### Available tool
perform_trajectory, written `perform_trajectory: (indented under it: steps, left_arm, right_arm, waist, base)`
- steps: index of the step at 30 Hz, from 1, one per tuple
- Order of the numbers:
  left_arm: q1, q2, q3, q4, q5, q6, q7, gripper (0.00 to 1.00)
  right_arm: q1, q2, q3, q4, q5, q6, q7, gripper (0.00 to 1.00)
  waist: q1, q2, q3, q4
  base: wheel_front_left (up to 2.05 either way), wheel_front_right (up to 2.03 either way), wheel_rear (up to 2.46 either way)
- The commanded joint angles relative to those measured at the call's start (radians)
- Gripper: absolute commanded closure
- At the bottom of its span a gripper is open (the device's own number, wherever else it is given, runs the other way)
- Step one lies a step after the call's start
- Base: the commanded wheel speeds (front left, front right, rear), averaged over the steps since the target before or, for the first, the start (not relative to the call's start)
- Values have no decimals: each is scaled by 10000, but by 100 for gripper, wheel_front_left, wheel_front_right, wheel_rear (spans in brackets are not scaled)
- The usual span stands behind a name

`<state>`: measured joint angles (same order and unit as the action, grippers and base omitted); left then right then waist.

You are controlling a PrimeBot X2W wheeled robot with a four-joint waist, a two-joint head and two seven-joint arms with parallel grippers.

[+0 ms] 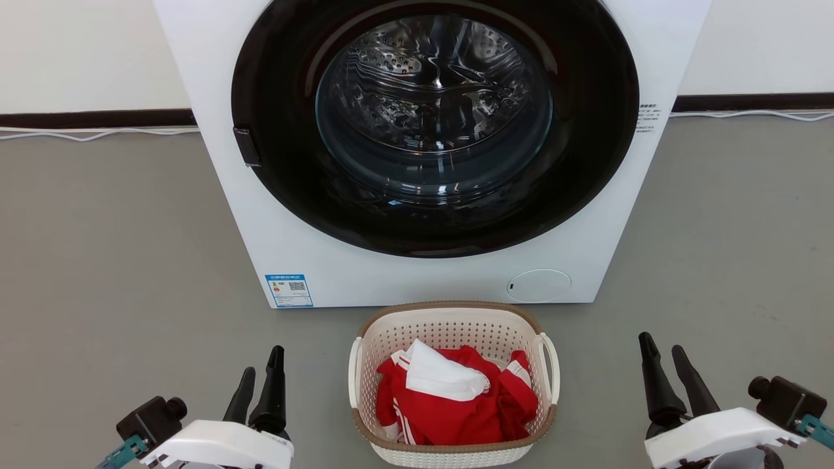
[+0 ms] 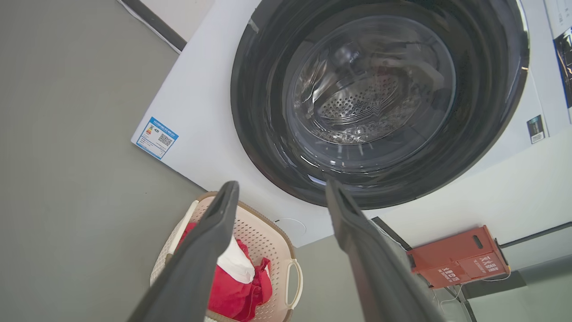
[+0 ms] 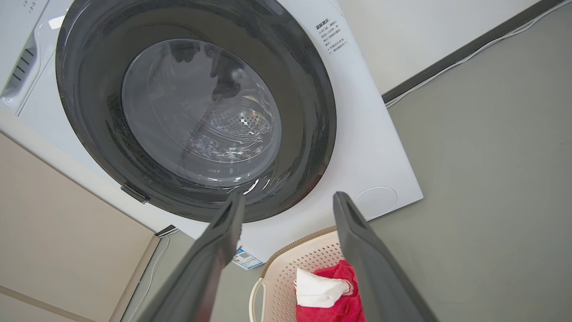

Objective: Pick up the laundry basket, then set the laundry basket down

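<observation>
The laundry basket (image 1: 449, 329) stands on the grey floor just in front of the washer, cream and perforated with a brown rim and white loop handles on both sides. Red and white clothes (image 1: 456, 397) lie inside it. My left gripper (image 1: 262, 374) is open at the lower left, well clear of the basket's left handle. My right gripper (image 1: 664, 355) is open at the lower right, equally far from the right handle. In the left wrist view the basket (image 2: 268, 237) sits behind the left gripper (image 2: 279, 190); in the right wrist view the basket (image 3: 308, 259) lies beyond the right gripper (image 3: 288, 201).
A white front-loading washer (image 1: 417, 273) with a shut dark round door stands directly behind the basket. White cables (image 1: 98, 133) run along the dark skirting by the wall. A red box (image 2: 460, 257) sits on the floor beside the washer. Grey floor (image 1: 117, 260) stretches to both sides.
</observation>
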<state>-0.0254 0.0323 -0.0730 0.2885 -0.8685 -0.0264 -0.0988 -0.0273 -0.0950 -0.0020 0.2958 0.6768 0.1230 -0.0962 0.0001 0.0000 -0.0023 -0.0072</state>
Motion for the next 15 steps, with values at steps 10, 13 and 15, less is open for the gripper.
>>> perform_trajectory:
  steps: [10,13,15]
  left_arm:
    - [-94,96,-1,-298,1174,176,-408,0]
    - [-80,102,-53,-300,1484,221,-496,0]
    - [-73,106,-89,-301,1695,251,-555,0]
  right_arm:
    - [-499,-271,309,-106,-1472,51,-434,0]
    - [-509,-288,349,-103,-1849,53,-522,0]
    - [-513,-302,374,-94,-2090,54,-581,0]
  waist:
    - [-1,0,6,-2]
    - [-1,0,2,-6]
    - [-1,0,1,-7]
  base:
    - [0,0,0]
    - [0,0,0]
    - [0,0,0]
